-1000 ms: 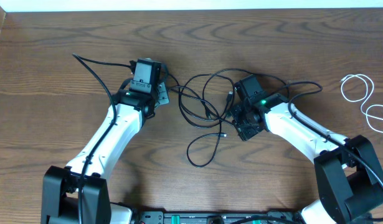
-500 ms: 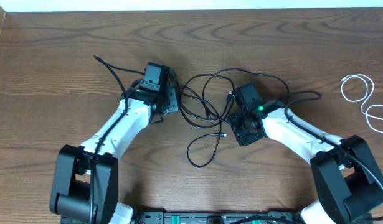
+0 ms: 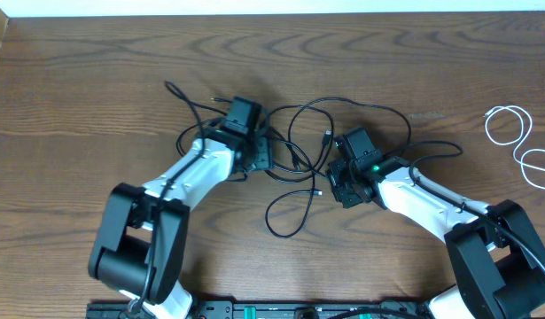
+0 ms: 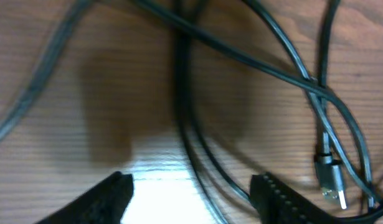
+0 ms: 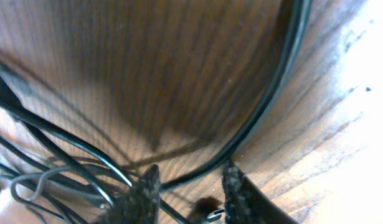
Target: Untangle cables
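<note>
Left gripper (image 4: 194, 190) shifted right onto black cables (image 4: 182, 118), jaws wide apart, strands running between them; right gripper (image 5: 191, 190) jaws narrowly apart, one cable between, not clamped.

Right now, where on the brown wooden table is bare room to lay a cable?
Free: the table left of the left arm, and the gap between thin black cables and looped white cable. Crowded: the centre, left gripper and right gripper amid the tangle.
</note>
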Tool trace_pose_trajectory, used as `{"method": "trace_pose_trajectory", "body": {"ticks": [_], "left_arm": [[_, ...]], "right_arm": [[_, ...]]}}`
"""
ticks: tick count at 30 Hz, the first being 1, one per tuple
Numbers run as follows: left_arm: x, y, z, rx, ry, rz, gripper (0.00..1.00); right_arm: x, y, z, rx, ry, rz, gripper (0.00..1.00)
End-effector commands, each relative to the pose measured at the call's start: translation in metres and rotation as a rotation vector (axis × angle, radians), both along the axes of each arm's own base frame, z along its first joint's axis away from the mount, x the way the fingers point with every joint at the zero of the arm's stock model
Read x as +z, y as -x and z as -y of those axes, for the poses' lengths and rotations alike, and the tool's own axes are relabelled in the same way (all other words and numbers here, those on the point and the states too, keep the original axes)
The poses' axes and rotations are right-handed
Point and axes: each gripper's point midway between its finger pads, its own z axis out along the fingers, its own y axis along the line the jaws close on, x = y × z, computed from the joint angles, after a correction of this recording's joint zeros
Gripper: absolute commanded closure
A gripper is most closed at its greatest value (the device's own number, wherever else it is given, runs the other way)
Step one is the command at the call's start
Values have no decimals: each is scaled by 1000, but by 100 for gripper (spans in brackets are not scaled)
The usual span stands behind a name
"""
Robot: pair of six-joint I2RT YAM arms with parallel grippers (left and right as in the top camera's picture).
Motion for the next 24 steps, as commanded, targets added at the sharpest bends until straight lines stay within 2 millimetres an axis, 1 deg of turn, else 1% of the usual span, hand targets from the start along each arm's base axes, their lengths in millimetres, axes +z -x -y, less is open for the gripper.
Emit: {"method": "trace_pose_trajectory", "body": {"ticks": [1,2,3,7,13,19,20,22,24], "left_arm": [[-2,3,12,-33,4,0,33],[-2,4,13,-37,1,2,33],[-2,4,13,-38,1,2,34],[-2,4,12,-36,-6,2,35],[-5,4,1,-18,-61,4,34],[-5,4,-3,-10,-87,5,35],[-5,4,-5,-7,-94,8,40],[-5,3,-6,-5,-101,11,53],[-5,3,-6,-4,-103,13,63]], "right_arm": [[-24,16,19,-9,95,-49,89],[-24,15,20,-5,102,-44,96],[-24,14,21,0,113,-38,99],[-25,13,25,13,138,-26,99],[-25,11,29,6,159,-15,99],[-24,4,44,46,259,37,99],[-24,2,47,66,281,49,99],[-23,-1,52,102,317,68,99],[-22,-3,54,141,338,82,99]]}}
